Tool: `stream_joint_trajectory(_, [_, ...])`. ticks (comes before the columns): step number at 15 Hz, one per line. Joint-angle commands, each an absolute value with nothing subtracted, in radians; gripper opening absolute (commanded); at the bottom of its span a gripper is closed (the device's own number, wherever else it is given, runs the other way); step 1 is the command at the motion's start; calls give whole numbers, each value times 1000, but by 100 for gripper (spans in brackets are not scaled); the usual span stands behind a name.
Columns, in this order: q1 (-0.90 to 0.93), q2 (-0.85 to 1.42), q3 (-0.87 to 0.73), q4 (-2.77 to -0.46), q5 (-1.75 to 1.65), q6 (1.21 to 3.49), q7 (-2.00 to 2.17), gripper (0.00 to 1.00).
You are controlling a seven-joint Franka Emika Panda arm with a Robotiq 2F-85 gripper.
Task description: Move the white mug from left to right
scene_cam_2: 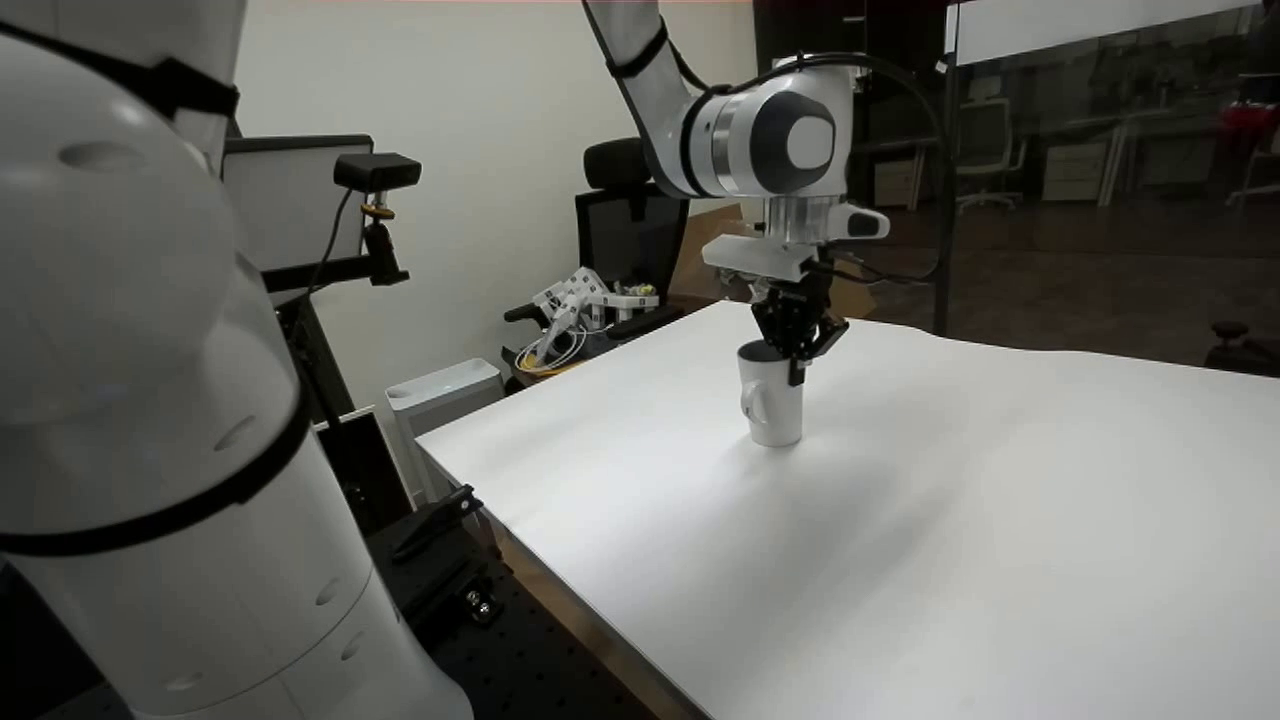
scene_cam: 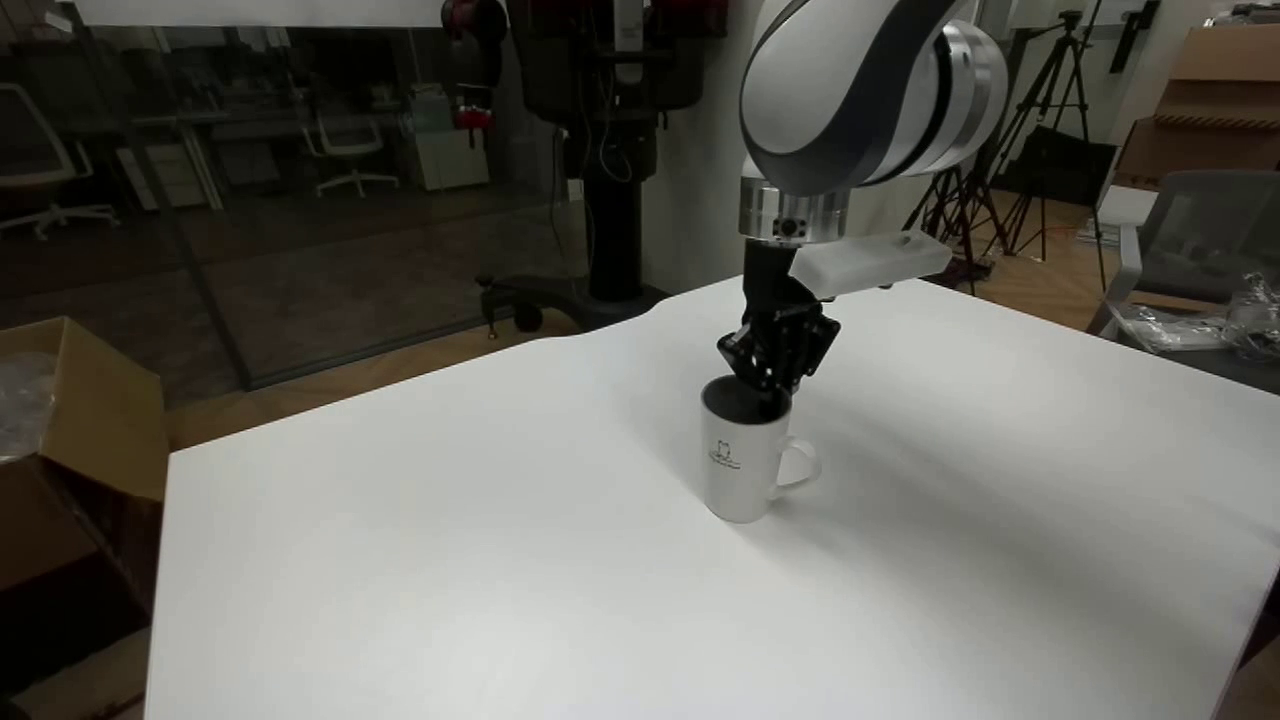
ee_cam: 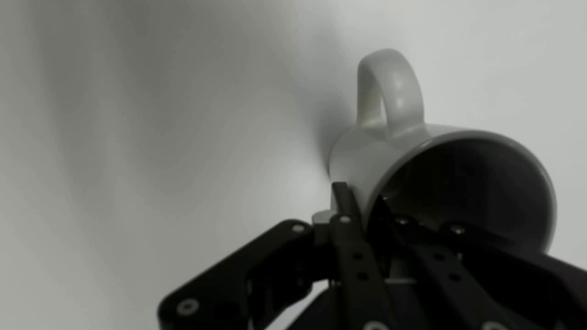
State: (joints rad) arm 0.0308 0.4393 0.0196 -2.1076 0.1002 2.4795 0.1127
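Black angular claw, pinching the wall of a glossy, cylindrical white mug beneath it, one finger inside the dark hollow, looped handle beside, smooth white table below

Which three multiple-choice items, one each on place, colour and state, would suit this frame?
1. Where are the fingers of the gripper relative to the white mug?
A) both on its handle B) both under its base C) one inside, one outside
2. What colour is the mug's interior?
A) red B) nearly black C) yellow
3. How is the mug set?
A) opening up B) on its side C) upside down

1 C: the wrist view shows them astride its rim.
2 B: it looks dark in the wrist view.
3 A: its opening faces upward in both exterior views.
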Motion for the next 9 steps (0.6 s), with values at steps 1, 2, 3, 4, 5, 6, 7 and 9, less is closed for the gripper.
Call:
stream_joint_trajectory(1, [31,439,19,-2106,100,2477,113,9])
stream_joint_trajectory(2, [31,439,19,-2106,100,2477,112,9])
stream_joint_trajectory(3, [31,439,19,-2106,100,2477,112,9])
stream_joint_trajectory(4, [31,439,19,-2106,100,2477,112,9])
stream_joint_trajectory(5, [31,439,19,-2106,100,2477,112,2])
stream_joint_trajectory(6, [35,438,17,-2109,104,2489,129,2])
stream_joint_trajectory(7, [42,440,7,-2107,102,2508,163,2])
stream_joint_trajectory(9, [52,451,-22,-2091,106,2532,255,2])
